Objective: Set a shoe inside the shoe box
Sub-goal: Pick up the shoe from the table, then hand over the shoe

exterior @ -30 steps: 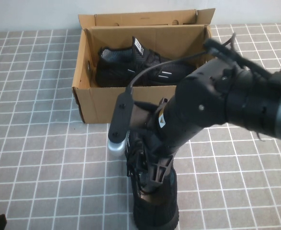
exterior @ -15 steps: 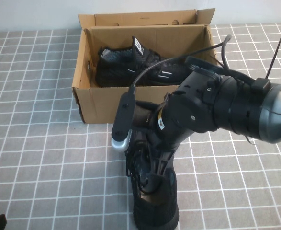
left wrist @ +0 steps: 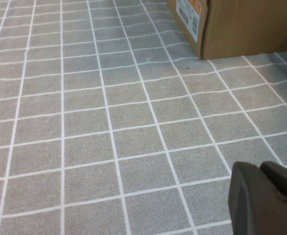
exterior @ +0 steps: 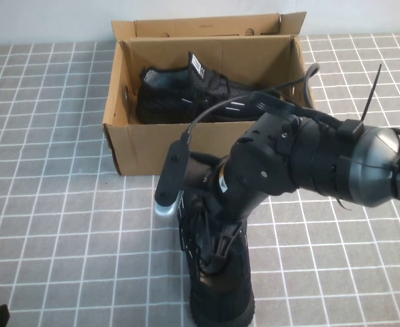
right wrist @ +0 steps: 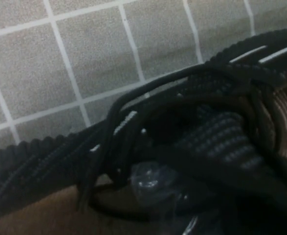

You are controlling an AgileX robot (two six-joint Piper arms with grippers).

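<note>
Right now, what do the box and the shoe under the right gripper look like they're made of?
Shoe box: plain brown cardboard, matte, folded flaps. Shoe on the table: black knit or mesh fabric with laces, ribbed weave in the right wrist view. Right gripper down on it; left gripper parked off to the side.

Even, soft overhead light w/ no glare; faint shadow beside the box (exterior: 128,146) on the table (exterior: 50,204). Right wrist view is dim and blurry close-up.

A grey tabletop (exterior: 50,225) gridded with white lines meets a pale wall (exterior: 43,20) behind.
</note>
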